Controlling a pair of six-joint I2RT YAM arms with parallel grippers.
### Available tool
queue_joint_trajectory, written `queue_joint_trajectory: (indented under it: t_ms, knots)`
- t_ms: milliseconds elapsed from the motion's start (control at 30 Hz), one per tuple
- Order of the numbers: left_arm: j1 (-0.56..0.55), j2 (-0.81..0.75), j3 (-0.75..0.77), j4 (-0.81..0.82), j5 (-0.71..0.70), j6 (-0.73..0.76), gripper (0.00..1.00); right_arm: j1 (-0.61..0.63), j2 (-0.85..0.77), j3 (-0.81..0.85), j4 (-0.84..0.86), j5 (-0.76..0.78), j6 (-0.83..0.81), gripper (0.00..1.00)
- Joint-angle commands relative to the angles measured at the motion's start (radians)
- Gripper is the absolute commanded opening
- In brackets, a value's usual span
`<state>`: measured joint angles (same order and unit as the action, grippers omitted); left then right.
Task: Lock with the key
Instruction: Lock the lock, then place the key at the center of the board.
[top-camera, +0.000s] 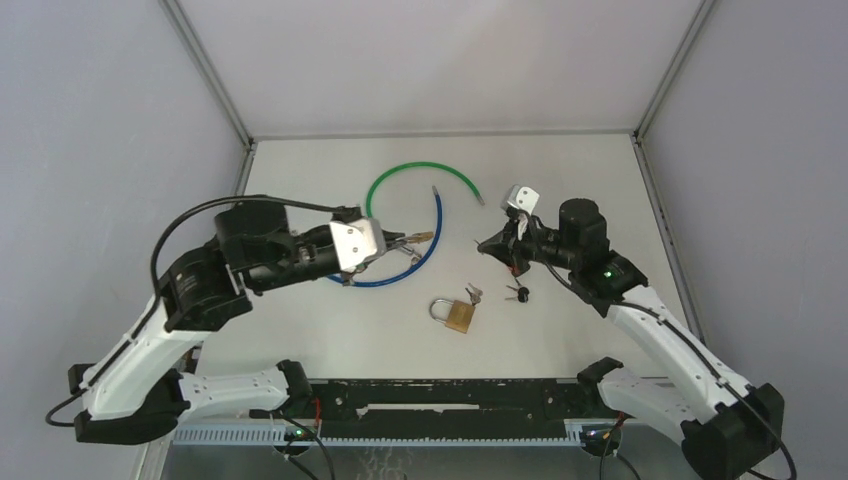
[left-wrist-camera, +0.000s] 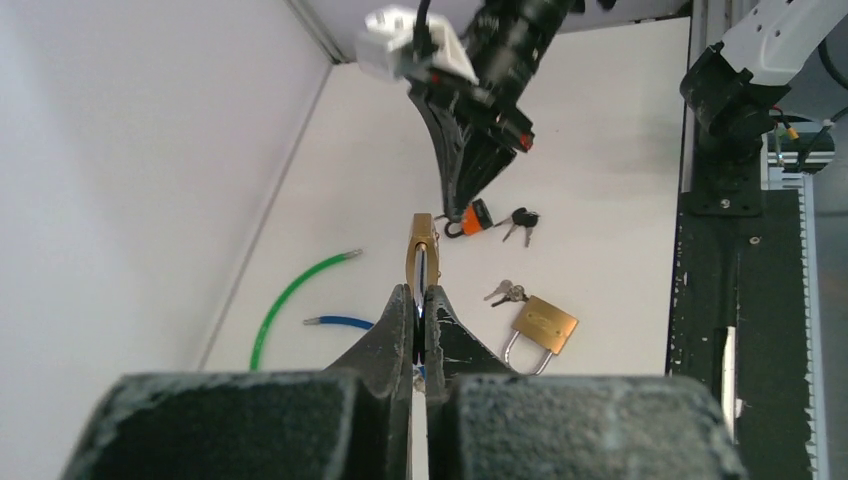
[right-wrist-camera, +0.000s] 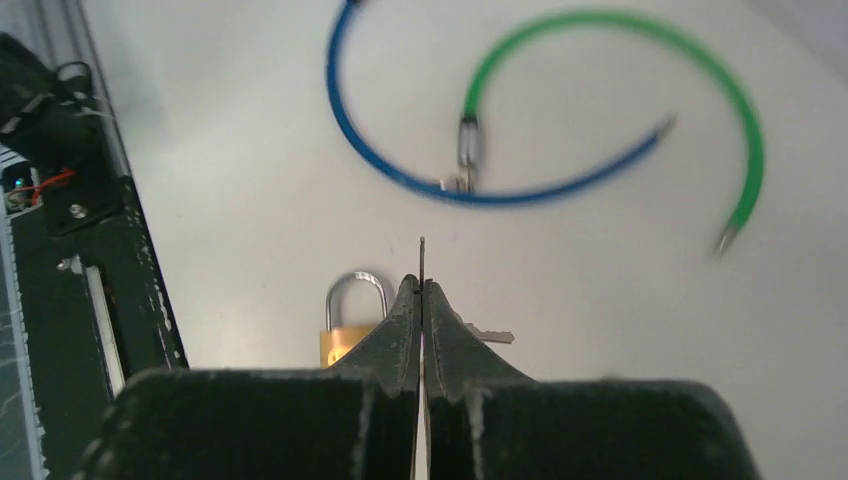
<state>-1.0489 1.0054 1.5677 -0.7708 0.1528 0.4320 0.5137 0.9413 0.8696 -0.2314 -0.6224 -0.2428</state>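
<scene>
My left gripper (left-wrist-camera: 420, 292) is shut on a small brass padlock (left-wrist-camera: 421, 245), held edge-on above the table with its body sticking out past the fingertips. From above, that padlock (top-camera: 422, 237) points right, toward my right gripper (top-camera: 486, 243), with a gap between them. The right gripper (right-wrist-camera: 421, 285) is shut on a key (right-wrist-camera: 421, 252), whose thin blade shows edge-on beyond the tips. An orange-and-black padlock lies on the table under the right fingers.
A second brass padlock (top-camera: 458, 315) lies on the table with silver keys (top-camera: 472, 294) at its body. Black-headed keys (top-camera: 520, 293) lie to its right. A blue cable (top-camera: 428, 252) and a green cable (top-camera: 420, 168) curve behind the grippers.
</scene>
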Motion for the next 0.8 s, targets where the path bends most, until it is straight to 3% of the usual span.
queue_joint_trajectory:
  t_ms: [0, 167, 233, 500, 667, 767]
  knots:
    - [0.004, -0.096, -0.018, 0.029, -0.030, 0.034, 0.00, -0.095, 0.009, -0.082, 0.175, 0.066, 0.180, 0.00]
    - [0.006, -0.163, -0.165, 0.086, -0.040, -0.073, 0.00, -0.368, 0.266, -0.003, 0.052, 0.179, 0.463, 0.00]
    - [0.006, -0.177, -0.204, 0.105, -0.047, -0.104, 0.00, -0.451, 0.359, 0.040, -0.020, 0.237, 0.506, 0.00]
    - [0.005, -0.210, -0.296, 0.131, -0.027, -0.200, 0.00, -0.532, 0.595, 0.189, -0.169, 0.477, 0.442, 0.00]
    - [0.005, -0.228, -0.323, 0.145, -0.018, -0.213, 0.00, -0.575, 0.710, 0.246, -0.272, 0.484, 0.408, 0.01]
    - [0.006, -0.228, -0.325, 0.152, -0.013, -0.214, 0.00, -0.577, 0.730, 0.257, -0.311, 0.474, 0.390, 0.10]
